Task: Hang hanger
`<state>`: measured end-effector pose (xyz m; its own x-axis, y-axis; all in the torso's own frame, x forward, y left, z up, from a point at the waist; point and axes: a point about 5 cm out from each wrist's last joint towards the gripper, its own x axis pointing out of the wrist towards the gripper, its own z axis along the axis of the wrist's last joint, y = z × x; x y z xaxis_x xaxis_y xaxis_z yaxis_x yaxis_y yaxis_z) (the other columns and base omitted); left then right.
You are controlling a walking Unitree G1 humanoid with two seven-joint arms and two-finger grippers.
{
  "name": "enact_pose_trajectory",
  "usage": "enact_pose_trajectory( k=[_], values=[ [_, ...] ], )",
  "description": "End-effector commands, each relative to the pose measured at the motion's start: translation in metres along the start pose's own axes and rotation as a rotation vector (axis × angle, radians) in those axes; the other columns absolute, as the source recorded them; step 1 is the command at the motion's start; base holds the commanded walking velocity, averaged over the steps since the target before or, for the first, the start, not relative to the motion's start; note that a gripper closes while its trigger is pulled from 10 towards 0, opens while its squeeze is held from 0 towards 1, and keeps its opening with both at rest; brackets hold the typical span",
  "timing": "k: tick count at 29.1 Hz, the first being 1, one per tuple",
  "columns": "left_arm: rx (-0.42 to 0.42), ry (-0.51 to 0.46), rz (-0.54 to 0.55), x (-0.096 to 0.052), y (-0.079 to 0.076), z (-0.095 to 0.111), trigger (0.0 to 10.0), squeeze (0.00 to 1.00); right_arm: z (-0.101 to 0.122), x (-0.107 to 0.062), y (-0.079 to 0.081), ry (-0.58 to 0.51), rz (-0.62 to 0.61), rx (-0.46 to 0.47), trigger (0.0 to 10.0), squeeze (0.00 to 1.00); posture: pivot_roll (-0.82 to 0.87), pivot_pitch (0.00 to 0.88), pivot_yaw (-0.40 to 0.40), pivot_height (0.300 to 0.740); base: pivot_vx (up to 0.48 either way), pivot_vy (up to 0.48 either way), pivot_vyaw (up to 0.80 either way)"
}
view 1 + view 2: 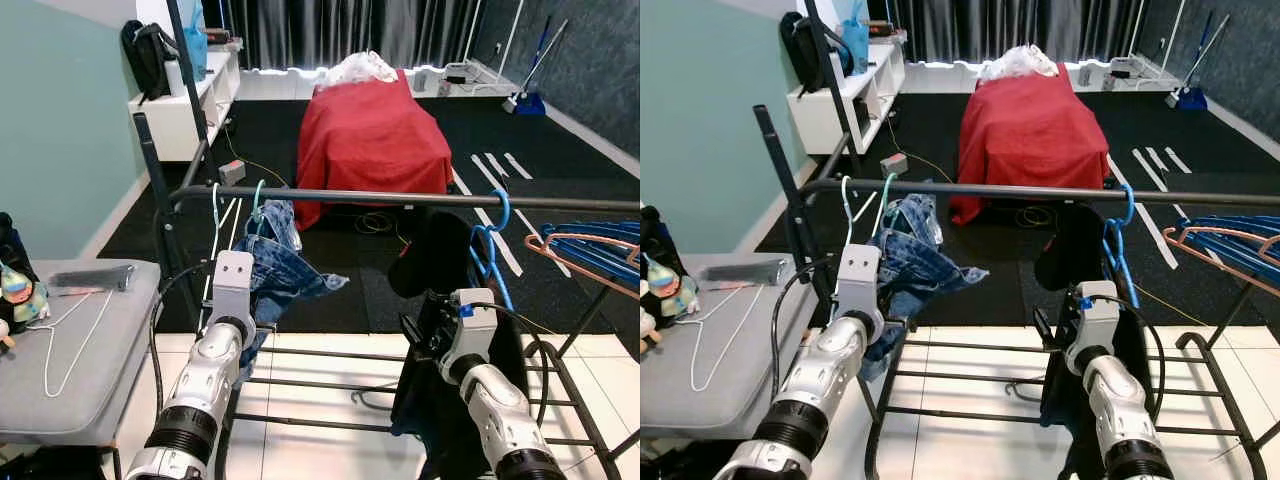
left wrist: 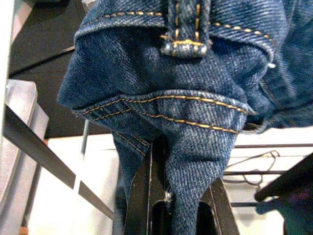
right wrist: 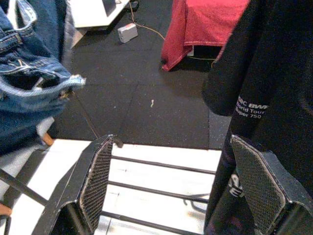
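The left gripper (image 2: 166, 215) is clenched on a fold of the denim jeans (image 1: 285, 265), which are being kept steady at lower centre-left of the head view, probably so the garment isn't swinging while its teal hanger (image 1: 257, 200) is being settled on the black rail (image 1: 400, 198) across the middle of the frame. The right gripper (image 3: 181, 186) is being held wide open, nothing grasped, just beside the black shirt (image 3: 274, 73) that is being carried by the blue hanger (image 1: 492, 245) at centre right. A spare white wire hanger (image 1: 70, 330) is lying on the grey counter (image 1: 110, 380) at lower left, apparently being kept for later.
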<state>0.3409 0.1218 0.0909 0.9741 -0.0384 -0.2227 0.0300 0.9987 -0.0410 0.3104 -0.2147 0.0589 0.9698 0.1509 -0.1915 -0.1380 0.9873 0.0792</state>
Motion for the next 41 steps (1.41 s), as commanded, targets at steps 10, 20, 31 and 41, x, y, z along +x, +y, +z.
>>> enact_pose_trajectory(
  k=[10, 20, 31, 41],
  values=[
    [-0.051, 0.077, -0.042, -0.010, 0.000, -0.026, 10.0, 1.00, -0.003, 0.000, 0.000, 0.018, -0.008, 0.017, 10.0, 0.00, -0.15, 0.000, 0.008, 0.740, 0.000, 0.000, 0.00],
    [0.061, 0.140, -0.078, -0.029, 0.015, -0.058, 10.0, 1.00, -0.004, -0.001, -0.001, 0.022, -0.006, 0.019, 10.0, 0.00, -0.14, 0.000, -0.001, 0.740, 0.000, 0.000, 0.00],
    [0.185, -0.027, 0.028, -0.061, 0.044, -0.056, 10.0, 0.00, -0.003, -0.001, -0.003, 0.028, -0.003, 0.014, 10.0, 0.00, -0.12, 0.000, -0.015, 0.740, 0.000, 0.000, 0.00],
    [0.217, -0.054, 0.005, -0.074, 0.044, -0.057, 10.0, 0.00, -0.004, -0.003, -0.005, 0.029, -0.005, 0.007, 10.0, 0.00, -0.12, 0.000, -0.018, 0.740, -0.313, 0.000, 0.00]
  ],
)
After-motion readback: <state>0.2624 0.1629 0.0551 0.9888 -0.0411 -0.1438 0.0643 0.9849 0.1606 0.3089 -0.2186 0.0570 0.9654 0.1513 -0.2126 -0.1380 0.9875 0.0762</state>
